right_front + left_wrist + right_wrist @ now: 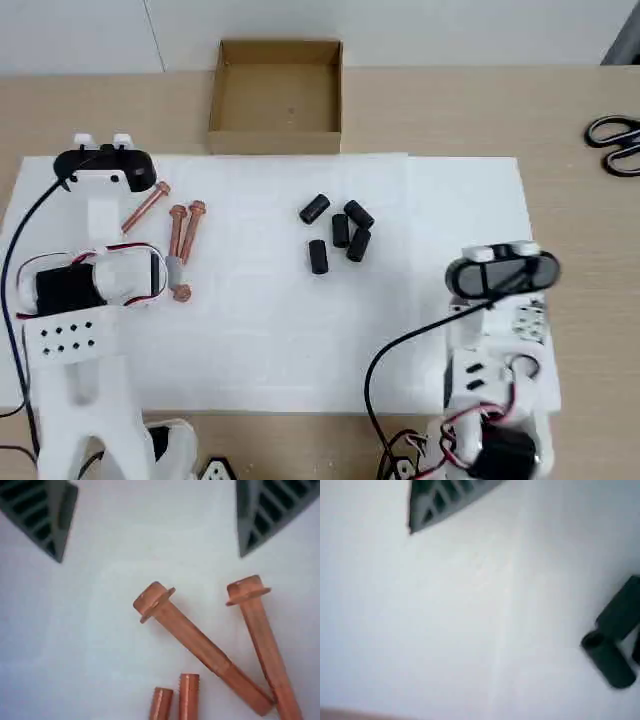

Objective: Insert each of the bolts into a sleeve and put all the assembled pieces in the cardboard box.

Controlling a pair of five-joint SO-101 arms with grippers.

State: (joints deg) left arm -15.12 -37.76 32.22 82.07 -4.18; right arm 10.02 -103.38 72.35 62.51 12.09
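Several copper bolts (178, 228) lie loose on the left part of the white foam mat (300, 340). My left arm (105, 170) stands beside them. In the left wrist view my left gripper (150, 527) hangs open just beyond the heads of two bolts (200, 645), its fingertips (50, 520) wide apart with nothing between them. Several black sleeves (340, 232) lie clustered mid-mat. My right arm (500, 275) stands at the mat's near right. A dark part of my right gripper (450, 500) shows above bare mat, the sleeves (612, 650) off to one side.
The open cardboard box (276, 135) sits beyond the mat's far edge, nothing inside it. Scissors (615, 143) lie at the far right on the wooden table. Bare mat stretches between the bolts and the sleeves.
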